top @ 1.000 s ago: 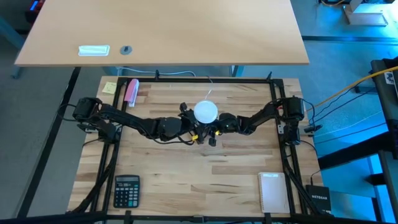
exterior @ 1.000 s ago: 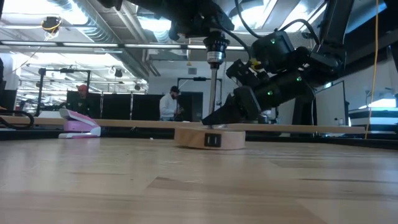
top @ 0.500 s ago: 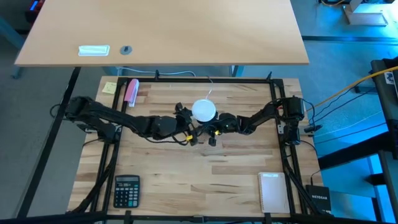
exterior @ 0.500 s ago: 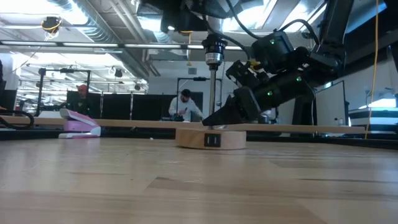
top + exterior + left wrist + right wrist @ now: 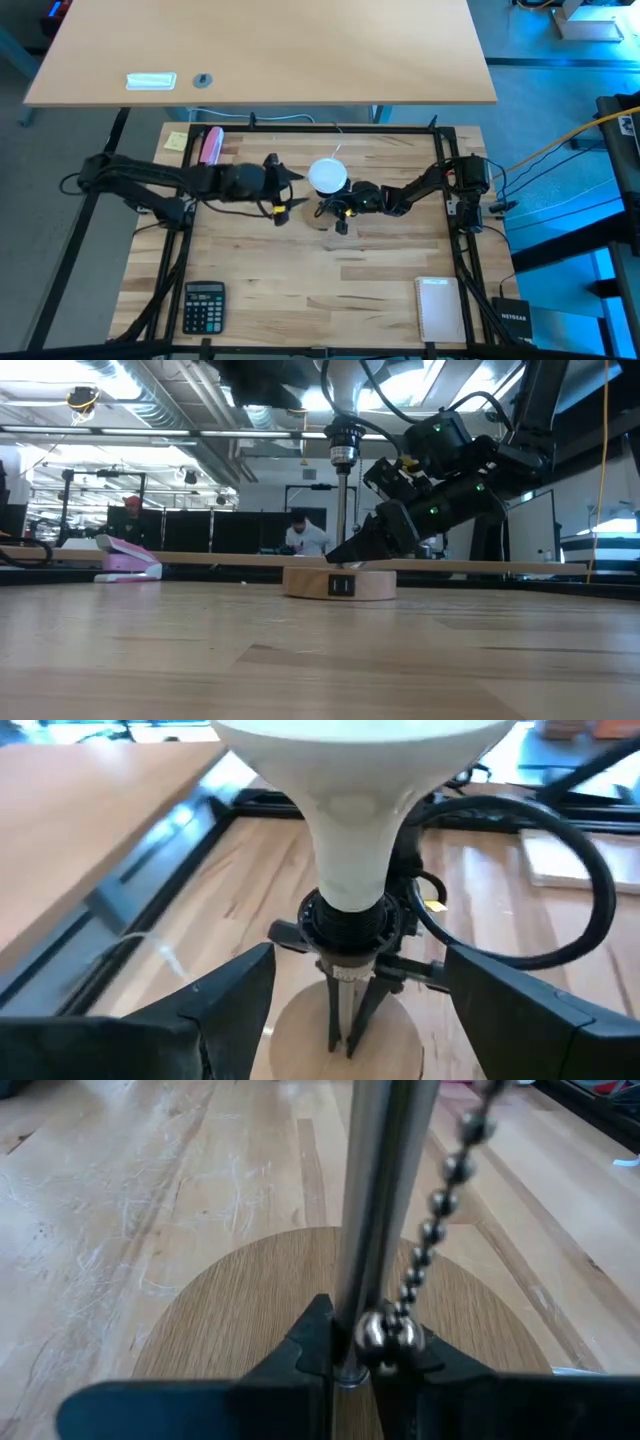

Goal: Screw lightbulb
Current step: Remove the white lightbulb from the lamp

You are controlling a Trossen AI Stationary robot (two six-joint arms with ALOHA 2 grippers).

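**Lightbulb seated in lamp, stem clamped by right arm**

The lightbulb (image 5: 328, 176) is seen upright at the top of a lamp near the middle of the desk (image 5: 330, 290), its neck sitting in the black socket (image 5: 352, 923). The lamp's thin metal stem (image 5: 342, 515) rises from a round wooden base (image 5: 338, 582). The right end effector (image 5: 350, 1348) is clenched on that stem just above the base, with a bead chain (image 5: 440, 1200) hanging beside it. The left end effector (image 5: 283, 190) is held released, just beside the bulb and apart from it, its fingers (image 5: 225, 995) spread on either side of the socket. A calculator (image 5: 204, 305) is seen near the desk's front edge.
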